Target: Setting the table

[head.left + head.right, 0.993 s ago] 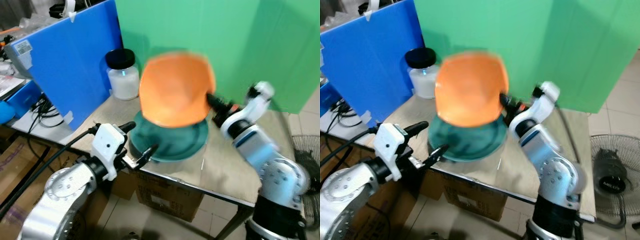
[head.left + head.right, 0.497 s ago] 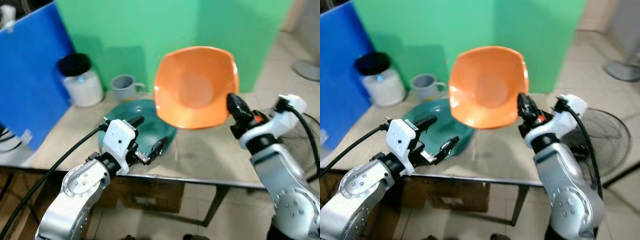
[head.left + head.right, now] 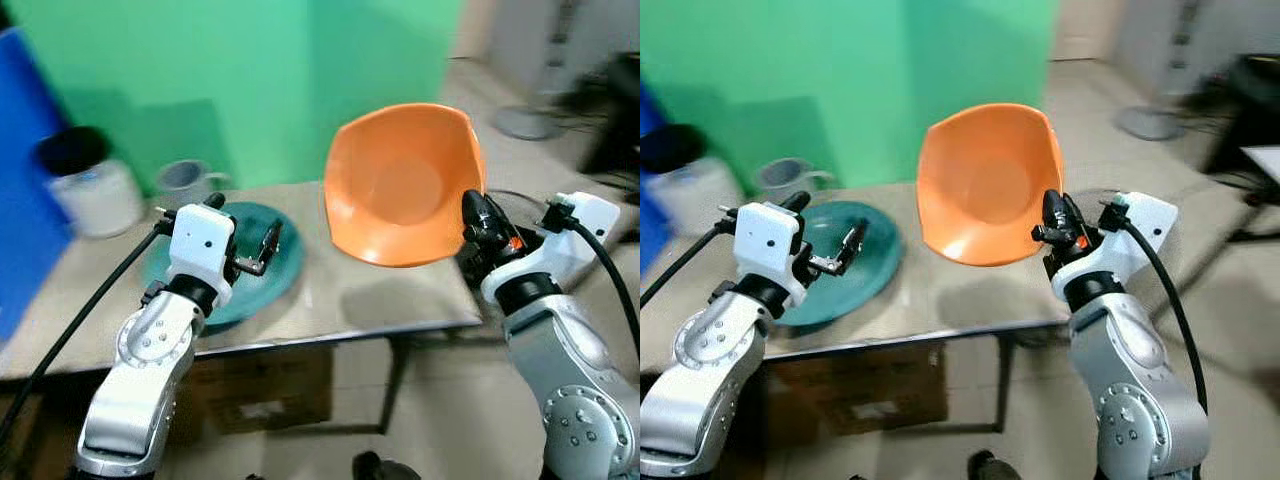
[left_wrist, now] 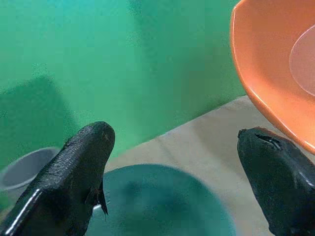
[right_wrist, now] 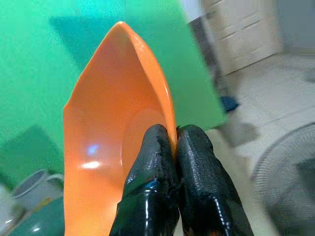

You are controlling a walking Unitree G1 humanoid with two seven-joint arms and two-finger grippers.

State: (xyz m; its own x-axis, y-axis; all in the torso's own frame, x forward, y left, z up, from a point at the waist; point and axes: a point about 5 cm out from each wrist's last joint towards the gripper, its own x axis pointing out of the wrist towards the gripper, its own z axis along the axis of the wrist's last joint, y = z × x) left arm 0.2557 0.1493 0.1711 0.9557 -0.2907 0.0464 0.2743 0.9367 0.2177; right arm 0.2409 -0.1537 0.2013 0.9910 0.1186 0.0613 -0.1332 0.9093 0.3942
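Observation:
An orange bowl (image 3: 400, 185) hangs tilted in the air over the right part of the table, its inside facing me. My right gripper (image 3: 472, 214) is shut on the bowl's right rim; in the right wrist view both black fingertips (image 5: 157, 147) pinch that rim (image 5: 170, 123). To the left a teal plate (image 3: 272, 282) lies flat on the table. My left gripper (image 3: 243, 224) hovers open just above the plate, nothing between its fingers (image 4: 81, 164). A grey cup (image 3: 184, 180) stands behind the plate.
The beige table (image 3: 390, 300) ends at a front edge close to me and a right edge under the bowl. A white jar with a black lid (image 3: 82, 190) stands at the far left. A green screen (image 3: 250, 70) backs the table. A fan (image 3: 520, 122) stands on the floor beyond.
The whole view has swung right as the camera turned. The bowl, still held, has gone from over the plate to its right. My left gripper has risen from the table's front edge to over the plate.

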